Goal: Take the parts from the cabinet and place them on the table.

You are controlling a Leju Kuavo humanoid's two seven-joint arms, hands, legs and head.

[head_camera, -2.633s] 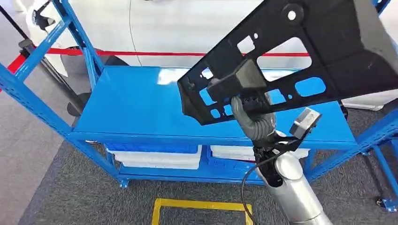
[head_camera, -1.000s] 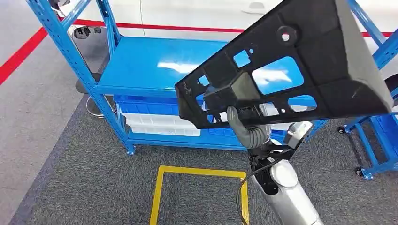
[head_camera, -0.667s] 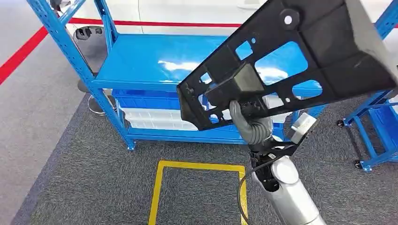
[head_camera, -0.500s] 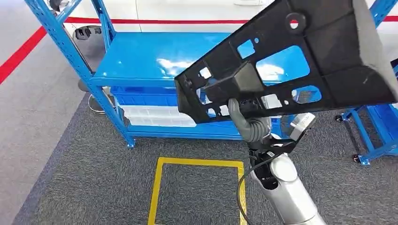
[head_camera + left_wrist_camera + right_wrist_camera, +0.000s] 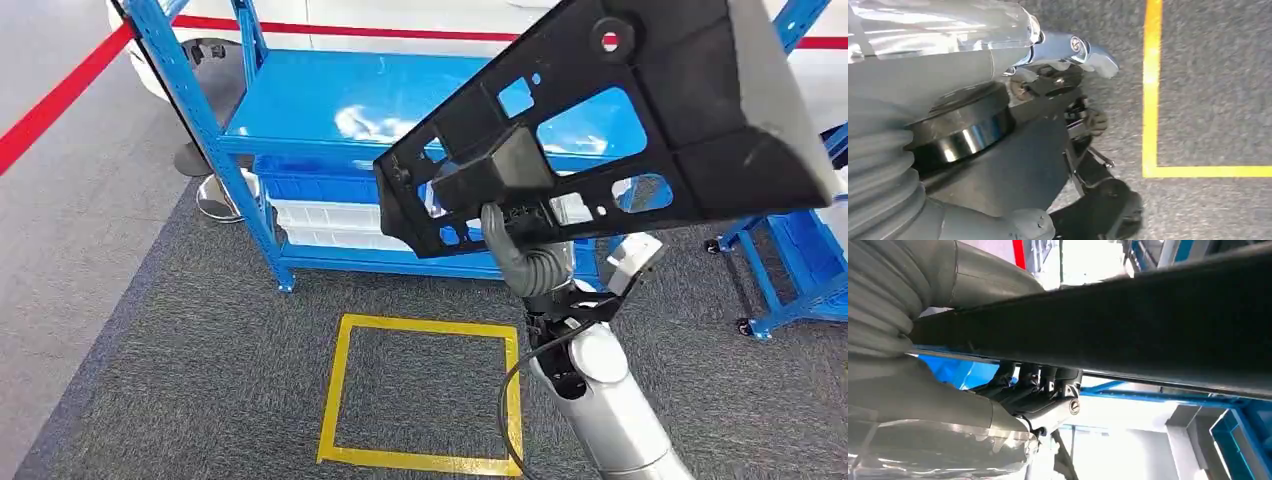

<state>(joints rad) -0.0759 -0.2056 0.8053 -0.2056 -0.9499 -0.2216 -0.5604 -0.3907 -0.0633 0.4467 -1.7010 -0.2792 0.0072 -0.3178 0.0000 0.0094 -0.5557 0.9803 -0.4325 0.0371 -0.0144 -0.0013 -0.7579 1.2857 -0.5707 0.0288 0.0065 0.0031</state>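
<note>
A large black plastic part (image 5: 640,130) with several cut-out holes is raised in front of me, tilted up to the right. My right hand (image 5: 520,250) grips it from below at a boxy lug near its lower left end. In the right wrist view the part's (image 5: 1148,330) dark edge runs across, with the right hand's fingers (image 5: 1033,382) curled under it. Behind the part stands the blue cabinet rack (image 5: 330,100), its top shelf bare. My left hand (image 5: 1068,100) hangs over the grey carpet with nothing in it.
White and blue trays (image 5: 330,225) sit on the rack's lower shelf. A yellow taped square (image 5: 345,400) marks the carpet in front of me. A second blue frame on wheels (image 5: 790,270) stands at the right. A red barrier belt (image 5: 60,95) runs at the left.
The whole view has shifted: the rack now looks farther off and more carpet and yellow square show. The black part stays in my right hand at much the same tilt.
</note>
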